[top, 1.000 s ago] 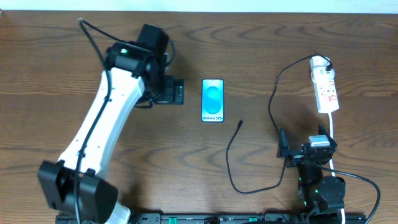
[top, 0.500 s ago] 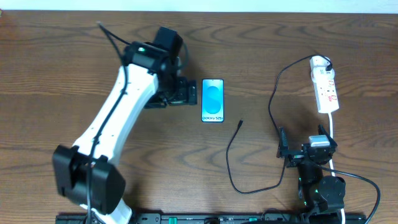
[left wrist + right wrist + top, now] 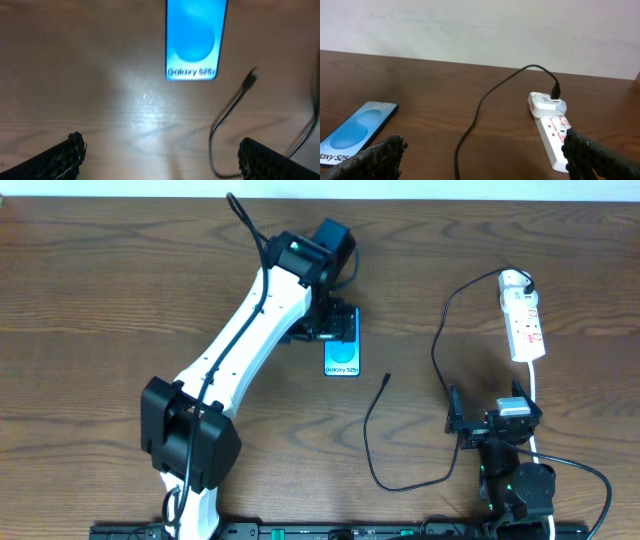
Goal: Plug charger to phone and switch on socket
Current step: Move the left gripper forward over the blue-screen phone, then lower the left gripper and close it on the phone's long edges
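Blue-and-white screen of the phone (image 3: 343, 360), flat mid-counter; upper half hidden from overhead under the left tool (image 3: 335, 328), top edge cut off in the left wrist view. Left tool spread wide above it, gripping nothing. Just right of the phone and apart from it, the connector tip (image 3: 387, 379) of the charger (image 3: 367, 430), blurred at the wrist. Far right, the socket (image 3: 524, 320), its near end in view beside the right tool (image 3: 490, 420), likewise fully spread and empty. Dark wood-grain counter (image 3: 80, 300); pale wall (image 3: 470, 25) beyond.
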